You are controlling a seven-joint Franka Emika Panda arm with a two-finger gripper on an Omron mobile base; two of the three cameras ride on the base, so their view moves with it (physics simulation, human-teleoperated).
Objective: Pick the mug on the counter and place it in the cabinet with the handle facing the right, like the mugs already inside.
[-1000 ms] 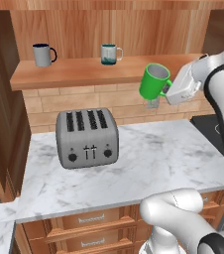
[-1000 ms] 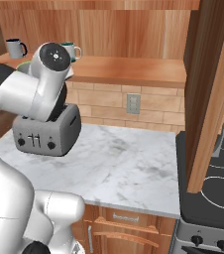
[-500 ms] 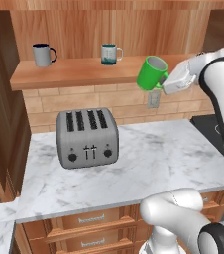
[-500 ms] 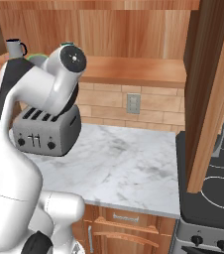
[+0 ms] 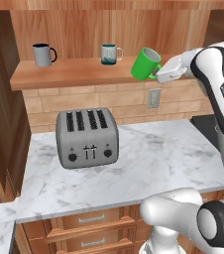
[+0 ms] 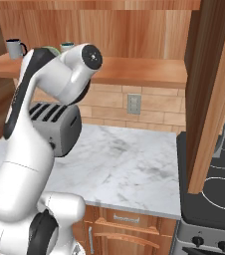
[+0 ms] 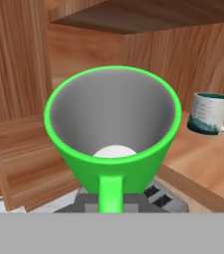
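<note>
The bright green mug hangs in the air, tilted, level with the front edge of the cabinet shelf and to the right of the white-and-teal mug. My gripper is shut on it from the right, at the handle side. In the hand view I look straight into the mug; its pale grey inside faces me and its green handle points down toward my hidden fingertips. The marble counter lies well below. In the right base view my arm covers nearly all of the mug.
A grey mug and a white-and-teal mug stand on the shelf, handles to the right. A silver toaster sits on the counter below. A wall outlet is under the shelf. A stove and a wooden panel stand at the right.
The gripper has carried the green mug upward and a little to the left, closer to the shelf's front edge. The other mugs and the toaster have not moved.
</note>
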